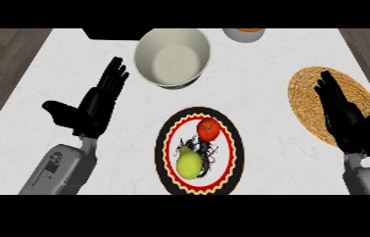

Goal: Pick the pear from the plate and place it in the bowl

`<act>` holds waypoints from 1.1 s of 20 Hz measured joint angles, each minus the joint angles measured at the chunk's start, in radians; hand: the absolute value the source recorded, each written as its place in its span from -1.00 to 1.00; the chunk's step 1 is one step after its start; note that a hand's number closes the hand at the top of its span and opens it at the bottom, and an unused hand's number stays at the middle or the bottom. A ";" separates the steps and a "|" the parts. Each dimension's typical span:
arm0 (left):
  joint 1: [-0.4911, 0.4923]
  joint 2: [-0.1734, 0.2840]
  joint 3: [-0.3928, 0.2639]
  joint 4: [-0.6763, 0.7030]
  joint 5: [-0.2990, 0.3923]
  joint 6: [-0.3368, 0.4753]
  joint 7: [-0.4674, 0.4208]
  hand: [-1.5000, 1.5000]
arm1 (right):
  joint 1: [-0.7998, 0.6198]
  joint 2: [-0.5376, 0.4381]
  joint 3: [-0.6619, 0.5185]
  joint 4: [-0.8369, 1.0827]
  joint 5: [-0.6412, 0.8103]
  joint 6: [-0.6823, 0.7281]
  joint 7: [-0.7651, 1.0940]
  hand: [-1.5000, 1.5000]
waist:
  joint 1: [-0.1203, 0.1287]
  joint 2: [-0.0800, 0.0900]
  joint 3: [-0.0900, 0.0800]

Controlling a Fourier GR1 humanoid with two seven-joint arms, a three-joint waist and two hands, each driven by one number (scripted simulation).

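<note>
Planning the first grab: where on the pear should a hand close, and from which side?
Grip the pear round its wide lower body, probably from above and the left, using the left hand. The tomato sits just beyond it on the plate, so that side is crowded; its near and left sides are free.

Pear (189,162) on plate (233,155), before tomato (209,128); bowl (173,57) behind.

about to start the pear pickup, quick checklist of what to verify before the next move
1. Pear on the plate: ok.
2. Tomato apart from the pear: ok.
3. Bowl upright, nothing seen inside: ok.
4. Left robot hand open, holding nothing: ok.
5. Right robot hand open, over the woven mat: ok.
6. Either hand at the pear: not ok, both are off to the sides.
</note>
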State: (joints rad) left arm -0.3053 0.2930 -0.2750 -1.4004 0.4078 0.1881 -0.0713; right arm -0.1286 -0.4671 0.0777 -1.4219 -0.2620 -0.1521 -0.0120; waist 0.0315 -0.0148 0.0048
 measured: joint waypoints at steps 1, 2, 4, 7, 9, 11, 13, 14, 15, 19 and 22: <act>0.014 -0.003 0.001 -0.007 -0.005 0.001 -0.003 0.00 | 0.003 0.003 0.019 -0.035 0.019 -0.011 0.026 1.00 | -0.007 0.002 -0.001; 0.019 -0.002 -0.002 -0.015 -0.006 0.001 0.009 0.00 | -0.013 0.004 0.050 -0.063 0.048 -0.025 0.069 1.00 | -0.010 0.004 -0.002; 0.034 -0.003 -0.020 -0.026 -0.013 -0.003 0.021 0.00 | -0.039 0.002 0.137 -0.114 0.128 -0.048 0.149 1.00 | -0.009 0.005 -0.005; 0.034 -0.010 -0.045 -0.023 -0.008 -0.022 0.050 0.00 | -0.089 -0.044 0.257 -0.127 0.280 -0.059 0.272 1.00 | -0.002 0.006 -0.017; 0.045 -0.014 -0.055 -0.020 -0.001 -0.028 0.065 0.00 | -0.087 -0.046 0.293 -0.127 0.389 -0.139 0.364 -1.00 | -0.017 0.003 -0.018; 0.065 -0.023 -0.068 -0.021 0.000 -0.029 0.071 0.00 | -0.091 -0.002 0.369 -0.162 0.504 -0.213 0.458 -1.00 | -0.021 0.001 -0.016; 0.066 -0.026 -0.072 -0.027 0.008 -0.037 0.088 0.00 | -0.108 0.058 0.473 -0.201 0.600 -0.232 0.539 -1.00 | -0.020 0.002 -0.014; 0.065 -0.026 -0.073 -0.029 0.010 -0.041 0.093 0.00 | -0.128 0.086 0.521 -0.215 0.644 -0.227 0.584 -1.00 | -0.018 0.003 -0.013; 0.073 -0.022 -0.076 -0.037 0.014 -0.052 0.095 0.00 | -0.149 0.111 0.567 -0.227 0.685 -0.212 0.630 -1.00 | -0.015 0.003 -0.013; 0.088 -0.023 -0.085 -0.048 0.015 -0.058 0.104 0.00 | -0.256 0.165 0.698 -0.232 0.814 -0.074 0.854 -1.00 | -0.009 0.001 -0.012; 0.093 -0.029 -0.092 -0.054 0.010 -0.057 0.104 0.00 | -0.350 0.204 0.751 -0.202 0.869 0.064 1.015 -1.00 | -0.005 0.001 -0.013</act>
State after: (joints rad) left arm -0.2124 0.2645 -0.3670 -1.4548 0.4177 0.1312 0.0326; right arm -0.4782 -0.2628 0.8291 -1.6242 0.6070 -0.0885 1.0026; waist 0.0270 -0.0138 -0.0082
